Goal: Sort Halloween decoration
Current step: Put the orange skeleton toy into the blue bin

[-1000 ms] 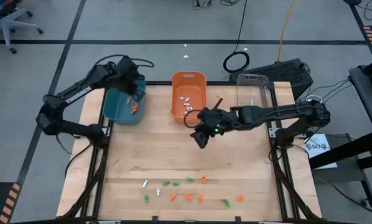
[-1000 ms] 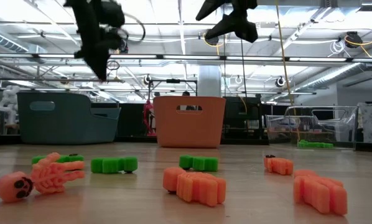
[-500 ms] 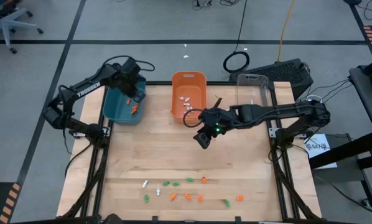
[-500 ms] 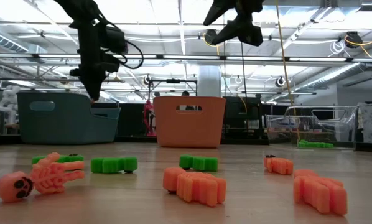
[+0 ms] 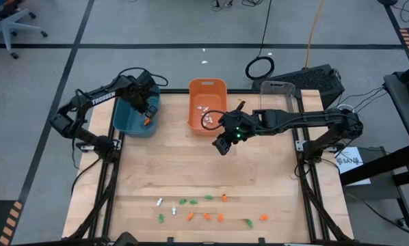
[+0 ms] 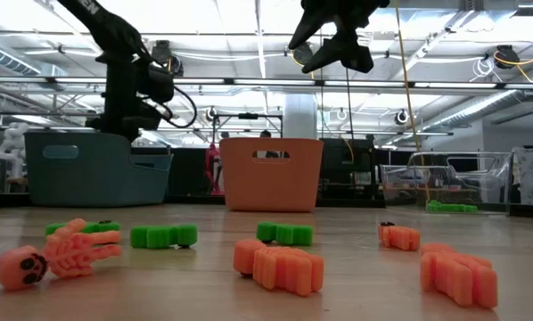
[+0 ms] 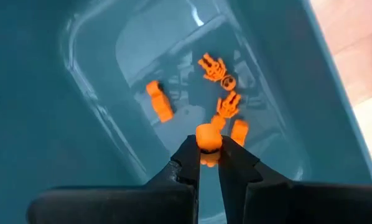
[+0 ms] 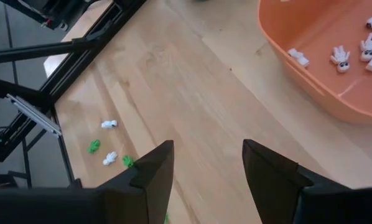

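My left gripper [image 7: 209, 148] hangs over the inside of the teal bin [image 5: 130, 117], shut on a small orange trinket [image 7: 208, 137]. Several orange trinkets [image 7: 220, 81] lie on the bin's floor below it. My right gripper [image 5: 222, 145] stands open above the bare table, just near of the orange bin [image 5: 206, 102], with nothing between its fingers [image 8: 155, 171]. White trinkets [image 8: 341, 59] lie in the orange bin. Orange, green and white trinkets [image 5: 206, 208] lie scattered near the table's front edge. My left gripper pinches the orange trinket [image 7: 208, 139] between its two fingertips, coming from above and pointing down. A rounded orange end shows past the fingertips, and more orange shows in the gap between them. The trinket is lifted clear, above the bin's floor.
A clear bin [image 5: 280, 102] stands right of the orange bin at the table's far edge. The middle of the wooden table [image 5: 191, 171] lies between the bins and the row of trinkets. In the low view the trinkets [image 6: 280, 263] lie close in front, the bins [image 6: 271, 174] behind.
My left gripper has sunk from well above the teal bin down to its rim, drawing a little toward the near edge, still shut on the orange trinket. My right gripper has drifted slightly toward the orange bin and stayed open.
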Robot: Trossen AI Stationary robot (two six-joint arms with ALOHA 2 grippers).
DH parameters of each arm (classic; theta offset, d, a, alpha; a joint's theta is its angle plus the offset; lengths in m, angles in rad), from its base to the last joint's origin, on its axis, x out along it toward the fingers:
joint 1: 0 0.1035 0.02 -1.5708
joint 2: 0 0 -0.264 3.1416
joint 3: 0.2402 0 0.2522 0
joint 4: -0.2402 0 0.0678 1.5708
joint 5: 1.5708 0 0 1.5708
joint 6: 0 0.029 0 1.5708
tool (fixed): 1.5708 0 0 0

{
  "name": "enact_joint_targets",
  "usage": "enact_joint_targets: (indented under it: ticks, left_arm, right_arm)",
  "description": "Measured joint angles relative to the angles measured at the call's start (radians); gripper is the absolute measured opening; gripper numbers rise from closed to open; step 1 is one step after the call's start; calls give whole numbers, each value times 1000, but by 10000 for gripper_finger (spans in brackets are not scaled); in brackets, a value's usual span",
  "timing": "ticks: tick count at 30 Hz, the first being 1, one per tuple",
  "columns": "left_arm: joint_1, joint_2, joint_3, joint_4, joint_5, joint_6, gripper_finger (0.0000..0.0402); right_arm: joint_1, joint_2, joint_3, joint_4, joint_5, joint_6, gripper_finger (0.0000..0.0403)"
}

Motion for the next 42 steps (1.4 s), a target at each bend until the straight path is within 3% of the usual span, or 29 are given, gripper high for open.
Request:
enact_joint_targets:
  ticks: [3, 7, 13, 18, 23, 30, 34, 39, 42]
  left_arm:
    - [0, 1, -12, 26, -1, 0, 49]
    - [0, 2, -23, 58, -14, -33, 103]
    - [0, -22, -25, 14, -44, -173, 179]
    - [0, -135, -25, -30, 118, -207, 208]
    - [-44, -334, -25, -23, 328, -289, 211]
    - [-222, -626, -25, 0, 473, -360, 212]
    - [-367, -732, -4, 6, 500, -526, 212]
    - [-547, -779, 50, 19, 375, -602, 212]
    - [-631, -777, 58, 92, 306, -597, 212]
  right_arm:
    - [0, 0, 0, 7, 0, 0, 176]
    - [0, 0, 0, 17, 0, 0, 176]
    - [0, 0, 0, 28, 0, 0, 176]
    - [0, 0, 0, 28, 1, 8, 176]
    - [1, 0, 0, 21, 0, 96, 176]
    - [65, 0, 0, 21, 0, 116, 176]
    - [111, 0, 0, -2, 17, 151, 176]
    - [157, 5, 0, -103, 130, 374, 176]
    - [183, 18, 0, -152, 136, 512, 176]
